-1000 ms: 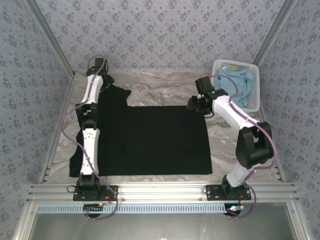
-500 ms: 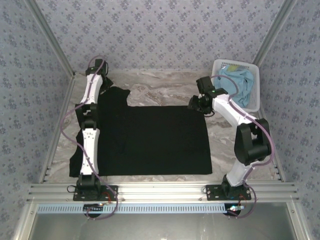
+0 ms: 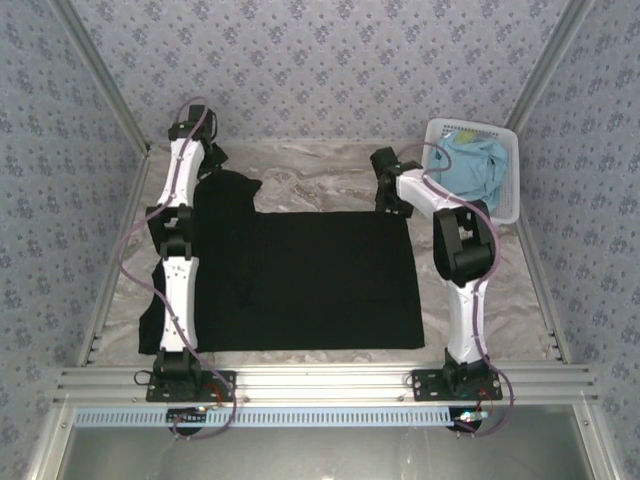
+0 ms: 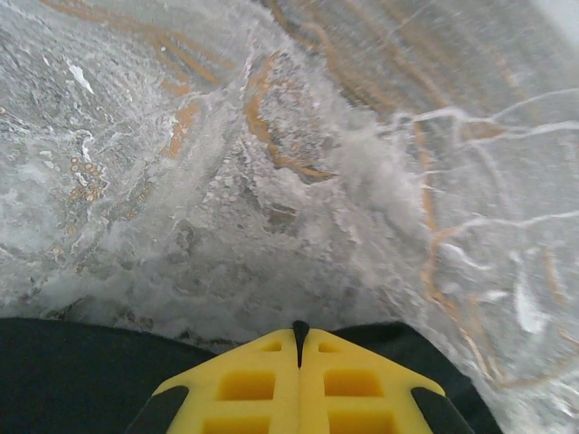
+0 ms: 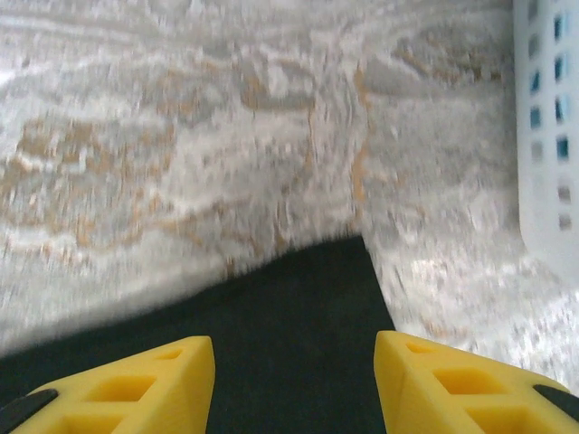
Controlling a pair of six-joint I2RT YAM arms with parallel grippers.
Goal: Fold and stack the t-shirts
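Note:
The black t-shirt [image 3: 310, 280] lies spread flat on the marble table, with a sleeve reaching toward the far left. My left gripper [image 3: 212, 158] sits at that sleeve's far edge. In the left wrist view its yellow fingers [image 4: 244, 384] are pressed together, with a dark sliver of the black t-shirt [image 4: 72, 380] pinched at the tips of the left gripper [image 4: 299, 334]. My right gripper [image 3: 388, 200] hovers over the shirt's far right corner. It stands open [image 5: 294, 366], its fingers [image 5: 136, 389] straddling the black corner [image 5: 298, 298]. The light blue t-shirt [image 3: 472, 165] lies crumpled in the basket.
The white lattice basket [image 3: 510, 200] stands at the far right corner of the table, and its wall [image 5: 547, 136] is close to the right gripper's right side. Bare marble table [image 3: 320, 180] stretches between the two grippers. Patterned walls enclose the table.
The left gripper has gone from half open to shut at the sleeve's edge. The right arm has folded inward, and its gripper has come down lower over the shirt's corner.

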